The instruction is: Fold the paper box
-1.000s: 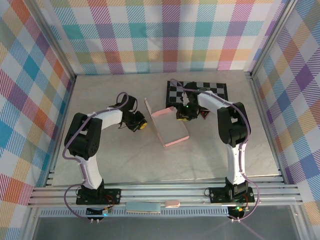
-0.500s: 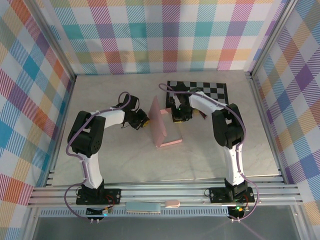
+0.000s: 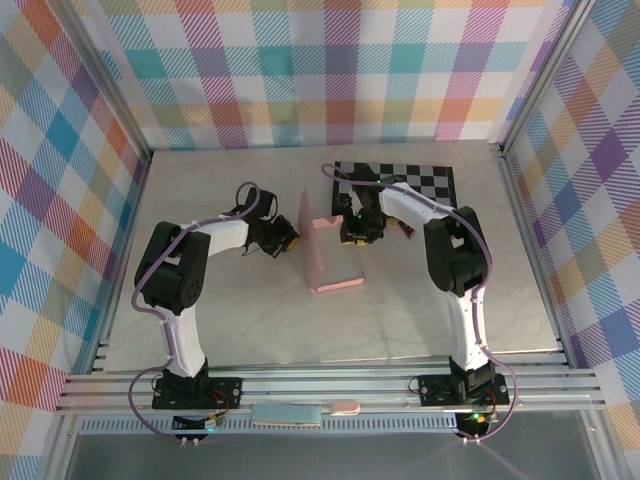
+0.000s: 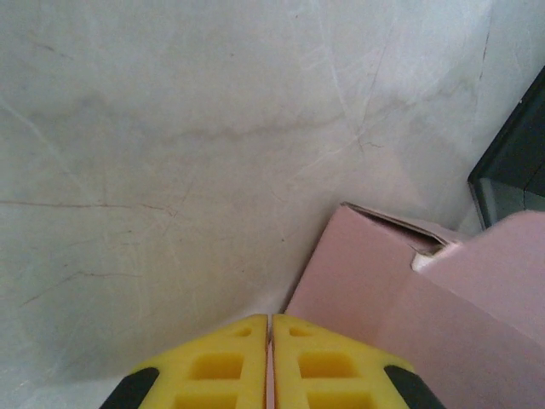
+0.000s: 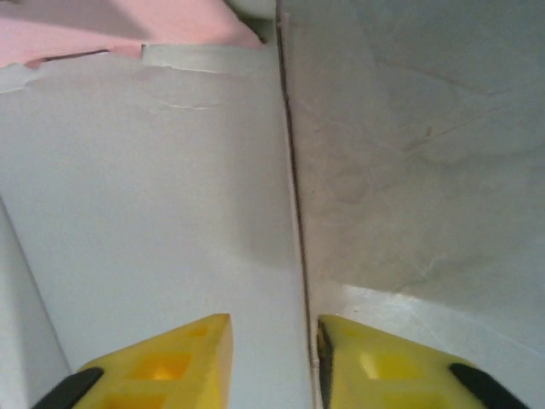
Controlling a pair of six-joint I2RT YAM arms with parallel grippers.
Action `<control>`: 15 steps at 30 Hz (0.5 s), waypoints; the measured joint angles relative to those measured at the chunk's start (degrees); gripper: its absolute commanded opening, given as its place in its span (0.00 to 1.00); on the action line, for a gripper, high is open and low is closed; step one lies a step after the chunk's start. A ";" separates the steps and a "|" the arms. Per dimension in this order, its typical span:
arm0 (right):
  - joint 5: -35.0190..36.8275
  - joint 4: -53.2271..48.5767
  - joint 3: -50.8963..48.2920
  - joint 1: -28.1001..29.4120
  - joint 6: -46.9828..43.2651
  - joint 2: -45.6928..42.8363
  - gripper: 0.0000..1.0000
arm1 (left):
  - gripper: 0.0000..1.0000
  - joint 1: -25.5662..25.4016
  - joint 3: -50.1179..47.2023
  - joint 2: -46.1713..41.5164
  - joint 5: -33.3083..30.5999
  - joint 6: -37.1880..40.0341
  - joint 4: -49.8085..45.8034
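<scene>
The pale pink paper box (image 3: 332,258) stands partly folded at mid-table, with one tall flap (image 3: 307,232) upright on its left. My left gripper (image 3: 286,243) is just left of that flap, fingers shut. In the left wrist view the shut gripper (image 4: 270,319) points at the table beside the box's pink outer wall (image 4: 383,285). My right gripper (image 3: 350,232) is at the box's right side. In the right wrist view that gripper (image 5: 272,334) is open, and the edge of a box wall, white inside (image 5: 153,187), runs between its fingers.
The black-and-grey chequered board (image 3: 410,183) lies just behind the box, under the right arm; its dark corner (image 4: 518,162) shows in the left wrist view. Pale marbled tabletop (image 3: 250,320) spreads in front. Plaid walls close in the back and both sides.
The box's left flap, seen almost edge-on a second ago, now shows its pink face and the box sits further left. My right gripper moved left and opened. The left gripper shifted slightly toward the flap.
</scene>
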 measured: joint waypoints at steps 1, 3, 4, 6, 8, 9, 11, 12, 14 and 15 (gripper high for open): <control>-0.26 -0.13 0.37 -0.55 0.00 0.02 0.39 | 0.10 0.31 0.00 0.00 0.09 0.28 -0.07; -0.81 -0.83 2.49 -1.53 -0.04 0.37 0.43 | 0.10 1.01 0.09 0.00 0.26 0.66 -0.22; -1.01 -1.03 4.22 -1.84 -0.07 0.81 0.45 | 0.10 1.38 0.35 0.02 0.37 0.83 -0.50; -1.29 -1.11 7.54 -2.51 0.02 1.95 0.45 | 0.10 1.95 1.38 0.28 0.42 1.11 -0.96; -1.44 -1.18 10.32 -2.95 0.04 3.30 0.45 | 0.09 2.43 3.06 0.96 0.44 1.51 -1.40; -1.46 -1.33 11.56 -2.99 0.07 4.02 0.45 | 0.09 2.60 3.91 1.42 0.44 1.68 -1.42; -1.73 -1.84 13.60 -2.93 0.09 5.73 0.45 | 0.09 2.84 5.20 2.25 0.44 1.92 -1.55; -1.86 -2.16 14.73 -2.91 0.09 6.80 0.45 | 0.09 2.89 5.60 2.58 0.44 1.97 -1.60; -2.12 -2.82 16.79 -2.75 0.11 8.83 0.44 | 0.08 2.89 6.16 3.23 0.48 1.97 -1.70; -2.32 -3.10 17.84 -2.75 0.17 9.92 0.44 | 0.08 2.89 6.40 3.61 0.63 1.97 -1.75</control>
